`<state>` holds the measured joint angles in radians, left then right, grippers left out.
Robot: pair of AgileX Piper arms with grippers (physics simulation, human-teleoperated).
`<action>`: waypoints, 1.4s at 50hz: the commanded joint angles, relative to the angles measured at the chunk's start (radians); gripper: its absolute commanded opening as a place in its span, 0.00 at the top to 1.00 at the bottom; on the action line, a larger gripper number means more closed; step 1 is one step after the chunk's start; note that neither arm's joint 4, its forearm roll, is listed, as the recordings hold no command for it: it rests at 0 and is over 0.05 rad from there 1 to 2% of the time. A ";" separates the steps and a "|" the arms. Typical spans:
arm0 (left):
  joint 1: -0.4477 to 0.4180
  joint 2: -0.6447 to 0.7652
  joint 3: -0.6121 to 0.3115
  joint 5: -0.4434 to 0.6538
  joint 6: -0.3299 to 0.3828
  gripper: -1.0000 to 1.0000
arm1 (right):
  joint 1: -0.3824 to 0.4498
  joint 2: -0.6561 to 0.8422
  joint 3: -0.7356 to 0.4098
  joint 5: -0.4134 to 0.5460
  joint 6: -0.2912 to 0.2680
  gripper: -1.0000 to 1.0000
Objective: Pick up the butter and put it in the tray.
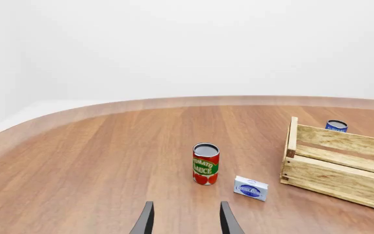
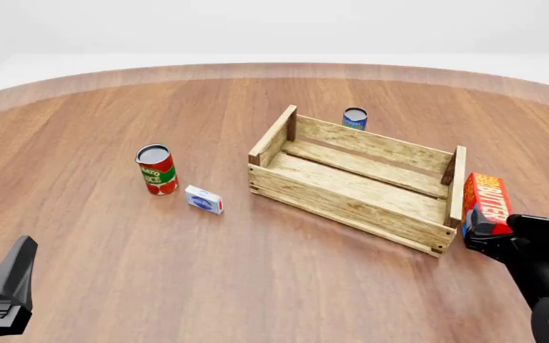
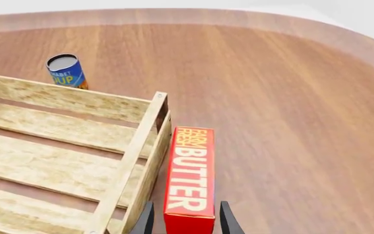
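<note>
The right gripper [image 3: 183, 219] is down at the butter [image 3: 190, 180], its two dark fingers straddling the near end of the red-orange carton, one on each long side, so this is the grasp step of the task. From the right wrist view the jaws sit right against the carton's flanks, though whether they are truly pressing or only bracketing it, I cannot tell. The butter [image 2: 485, 201] lies just outside the tray [image 2: 351, 187], right beside the crate's right-hand end board, nearly touching it, and whether it has left the table [image 2: 255, 286] is not clear from here. The tray's slatted floor looks bare, so nothing has been delivered. Over on the other side, the left gripper [image 1: 184, 219] hangs low with jaws spread apart and nothing between them, looking out at the tomato sauce can [image 1: 205, 164] and the small white-and-blue box [image 1: 251, 188], well away from the action. A blue can [image 2: 354, 118] stands behind the tray's far wall. The next move, I'd say, calls for a firm squeeze, a lift high enough to clear that taller end board, then a short carry leftward over the slats before letting go.
</note>
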<state>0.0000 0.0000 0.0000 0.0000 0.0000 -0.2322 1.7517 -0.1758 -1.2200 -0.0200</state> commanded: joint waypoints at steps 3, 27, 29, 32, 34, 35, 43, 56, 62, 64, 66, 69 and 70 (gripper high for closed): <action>0.000 0.000 0.000 0.000 0.000 0.00 | 0.001 0.032 -0.016 0.000 0.000 0.00; 0.000 0.000 0.000 0.000 0.000 0.00 | 0.002 0.025 -0.007 0.000 0.015 1.00; 0.000 0.000 0.000 0.000 0.000 0.00 | 0.001 0.014 -0.002 0.000 0.015 1.00; 0.000 0.000 0.000 0.000 0.000 0.00 | -0.001 -0.001 0.005 0.000 0.015 1.00; 0.000 0.000 0.000 0.000 0.000 0.00 | -0.002 -0.012 0.010 0.000 0.013 1.00; 0.000 0.000 0.000 0.000 0.000 0.00 | -0.001 -0.016 0.012 0.000 0.013 1.00; 0.000 0.000 0.000 0.000 0.000 0.00 | -0.003 -0.062 0.033 0.000 0.012 1.00; 0.000 0.000 0.000 0.000 0.000 0.00 | -0.004 -0.134 0.069 0.000 0.009 1.00; 0.000 0.000 0.000 0.000 0.000 0.00 | -0.006 -0.173 0.092 0.000 0.002 1.00; 0.000 0.000 0.000 0.000 0.000 0.00 | -0.006 -0.184 0.097 0.000 0.000 1.00; 0.000 0.000 0.000 0.000 0.000 0.00 | -0.006 -0.194 0.102 0.000 -0.001 1.00; 0.000 0.000 0.000 0.000 0.000 0.00 | -0.005 -0.209 0.110 0.000 -0.001 1.00; 0.000 0.000 0.000 0.000 0.000 0.00 | -0.005 -0.214 0.114 0.000 -0.001 1.00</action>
<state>0.0000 0.0000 0.0000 0.0000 0.0000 -0.2372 1.5993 -0.0803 -1.2140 -0.0348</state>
